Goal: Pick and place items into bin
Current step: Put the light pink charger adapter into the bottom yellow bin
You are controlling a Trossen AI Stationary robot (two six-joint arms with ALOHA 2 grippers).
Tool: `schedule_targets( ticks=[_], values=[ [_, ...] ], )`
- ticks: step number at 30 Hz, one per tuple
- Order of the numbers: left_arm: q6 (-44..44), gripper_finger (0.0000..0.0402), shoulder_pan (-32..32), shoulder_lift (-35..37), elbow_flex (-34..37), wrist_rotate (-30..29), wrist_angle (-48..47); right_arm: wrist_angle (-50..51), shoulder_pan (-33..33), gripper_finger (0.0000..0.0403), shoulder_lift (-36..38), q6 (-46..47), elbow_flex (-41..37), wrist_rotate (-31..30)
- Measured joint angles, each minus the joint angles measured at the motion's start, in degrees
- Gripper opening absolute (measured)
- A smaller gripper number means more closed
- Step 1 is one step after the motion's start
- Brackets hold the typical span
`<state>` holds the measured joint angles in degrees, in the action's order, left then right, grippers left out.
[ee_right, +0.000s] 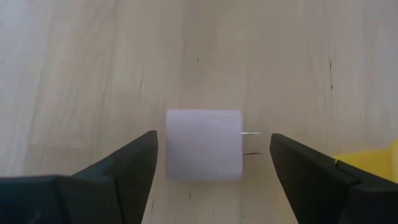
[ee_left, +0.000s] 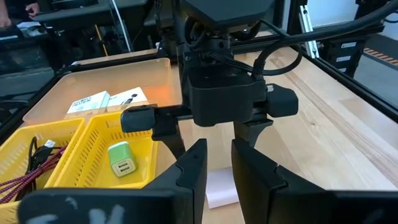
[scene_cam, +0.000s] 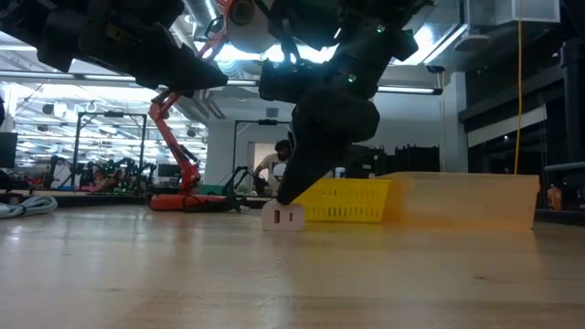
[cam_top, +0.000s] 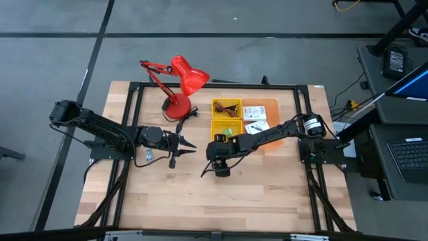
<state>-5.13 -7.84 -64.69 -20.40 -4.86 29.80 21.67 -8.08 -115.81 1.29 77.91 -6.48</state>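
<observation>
white plug block (ee_right: pixel 203 144) between open right pincer (ee_right: pixel 211 163) fingers

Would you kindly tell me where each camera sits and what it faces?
High: overhead, straight down on both arms.
Low: at table height, looking across at the white charger under the right gripper.
Left wrist: past the left gripper toward the yellow bins.
Right wrist: down between open fingers onto the charger.
Both wrist views share that charger.

Red desk lamp (cam_top: pixel 180 84) on wooden table (cam_top: pixel 267 201) (laptop (cam_top: pixel 409 152), seemingly, alongside)
</observation>
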Motion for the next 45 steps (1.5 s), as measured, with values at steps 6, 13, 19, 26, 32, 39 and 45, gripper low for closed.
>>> schedule_targets(
  ticks=[6, 13, 19, 26, 32, 39, 45],
  values=[
    [0.0, 0.0067, 0.0, 0.0, 0.0, 0.0, 0.0, -0.4, 0.0, 0.0291, 0.0, 0.1, -0.4, -0.1],
    [0.0, 0.0068, 0.0, 0.0, 0.0, 0.0, 0.0, -0.5, 0.0, 0.0291, 0.0, 0.0, -0.6, -0.6],
    [0.0, 0.0070, 0.0, 0.0, 0.0, 0.0, 0.0, -1.0, 0.0, 0.0291, -0.9, 0.0, -0.5, -1.6],
    [0.0, 0.0066, 0.0, 0.0, 0.0, 0.0, 0.1, -1.8, 0.0, 0.0291, -2.6, -0.2, -0.6, -1.5],
    [0.0, 0.0070, 0.0, 0.0, 0.0, 0.0, 0.0, -1.8, 0.0, 0.0291, -2.7, -1.7, -0.6, -1.5],
    [-0.1, 0.0067, 0.0, 0.0, 0.0, 0.0, 0.0, -2.2, 0.0, 0.0259, -2.7, -2.0, -0.6, -1.5],
    [-0.1, 0.0068, 0.0, 0.0, 0.0, 0.0, 0.0, -2.1, 0.0, 0.0212, -2.6, -2.0, -0.5, -1.5]
  ],
)
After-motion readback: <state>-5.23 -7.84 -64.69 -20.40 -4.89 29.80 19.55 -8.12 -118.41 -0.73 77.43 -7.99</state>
